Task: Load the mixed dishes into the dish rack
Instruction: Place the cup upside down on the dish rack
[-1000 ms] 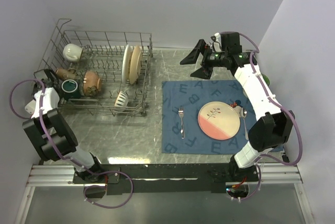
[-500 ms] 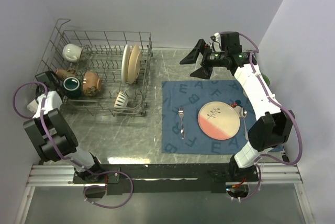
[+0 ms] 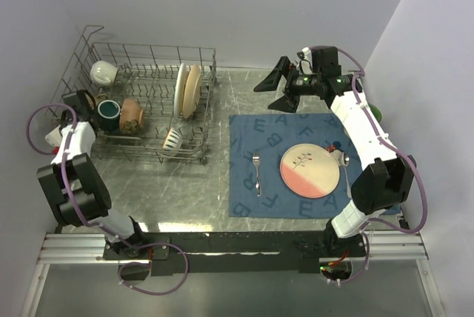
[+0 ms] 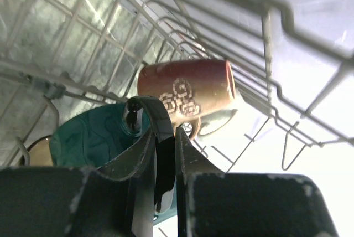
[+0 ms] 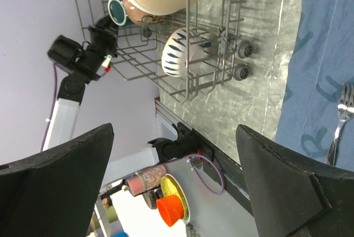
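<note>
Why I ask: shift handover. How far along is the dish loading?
Done: two plates, white mug, brown mug and striped bowl sit in the dish rack. In hand: left gripper is shut on the handle of the teal mug, inside the rack. Left: pink-and-cream plate, fork and spoon on the placemat; right gripper open, holding nothing.

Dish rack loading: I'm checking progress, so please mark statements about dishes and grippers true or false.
1. The left gripper is shut on the dark mug by its handle. True.
2. The right gripper holds the fork. False: it is open and empty; the fork lies on the placemat.
3. The pink-and-cream plate stands in the dish rack. False: it lies on the placemat.
4. Two plates stand upright in the dish rack. True.
</note>
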